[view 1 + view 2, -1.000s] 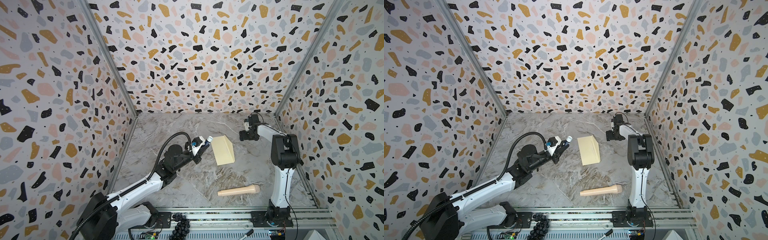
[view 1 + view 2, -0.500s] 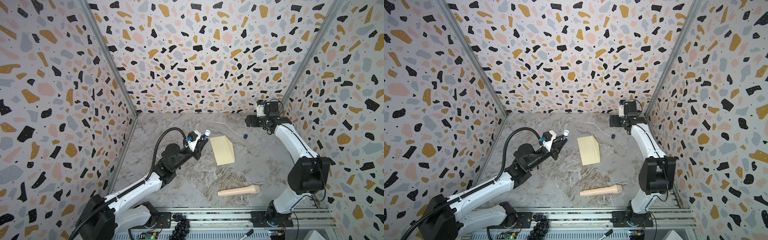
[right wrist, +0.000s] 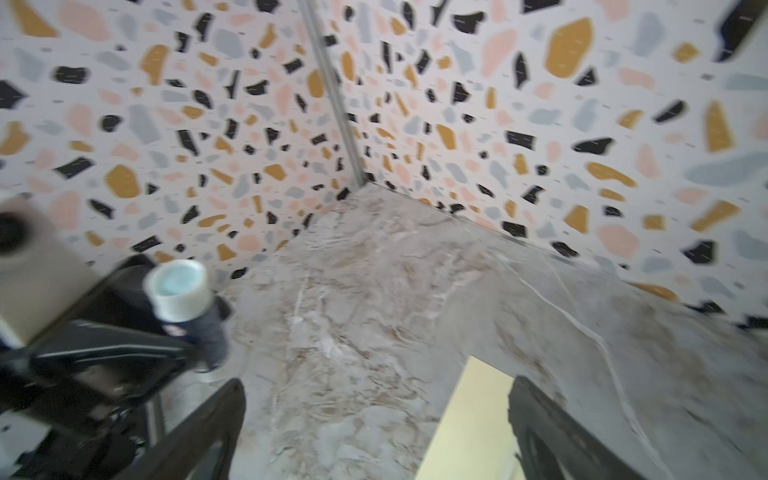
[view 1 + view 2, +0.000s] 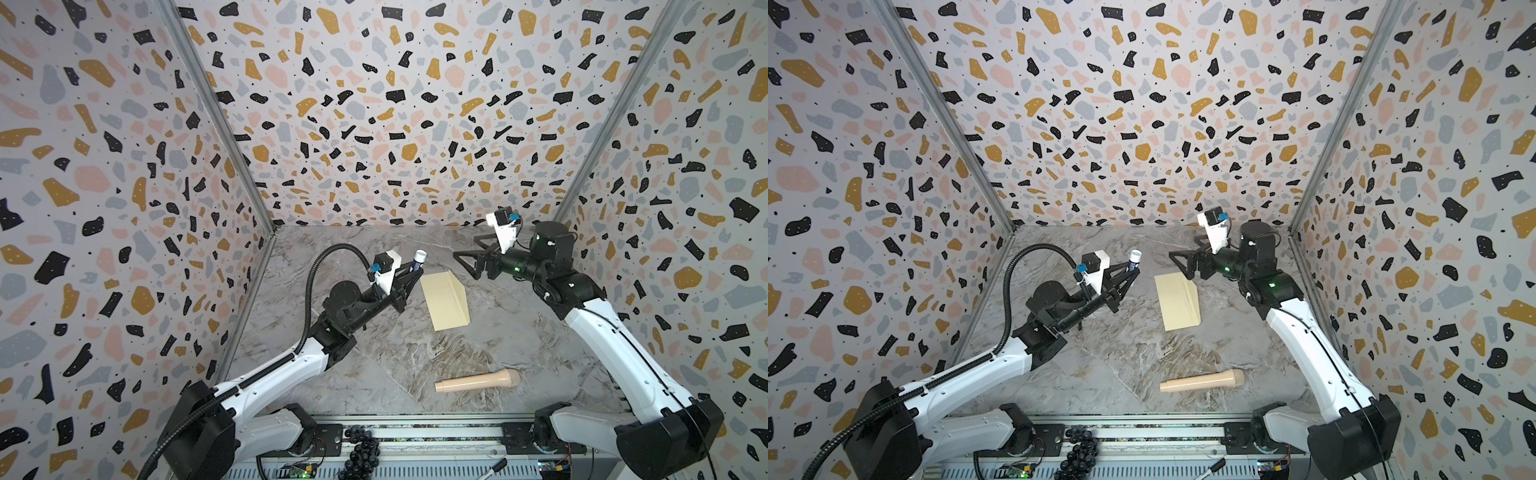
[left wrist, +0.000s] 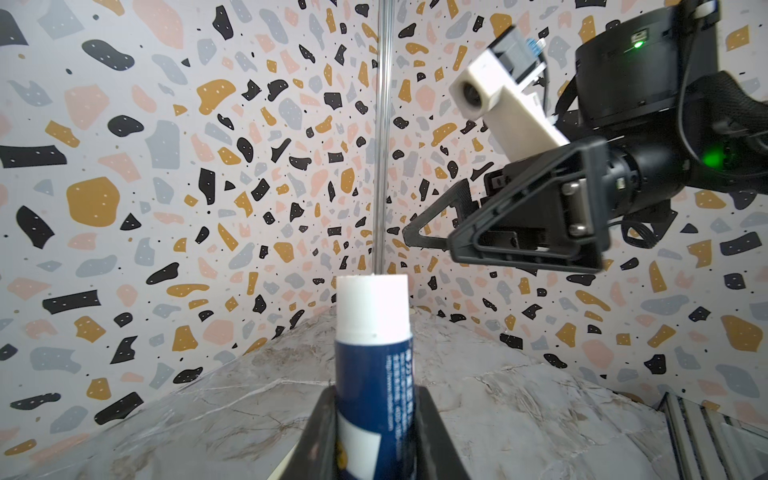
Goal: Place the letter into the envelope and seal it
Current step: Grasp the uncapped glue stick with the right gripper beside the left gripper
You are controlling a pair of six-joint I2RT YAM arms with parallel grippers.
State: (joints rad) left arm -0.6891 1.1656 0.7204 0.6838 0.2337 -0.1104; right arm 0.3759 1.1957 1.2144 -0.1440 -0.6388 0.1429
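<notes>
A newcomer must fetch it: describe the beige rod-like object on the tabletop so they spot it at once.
Start at the grey marble tabletop and look to its near edge, by the metal rail at the arms' bases. There a beige club-shaped stick lies alone, thicker at one end. Unlike the flat pale yellow envelope further back, it is round and solid.

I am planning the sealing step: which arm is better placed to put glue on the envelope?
Probably the left: the left gripper grips the glue stick near the envelope, while the right gripper is open and empty.
</notes>
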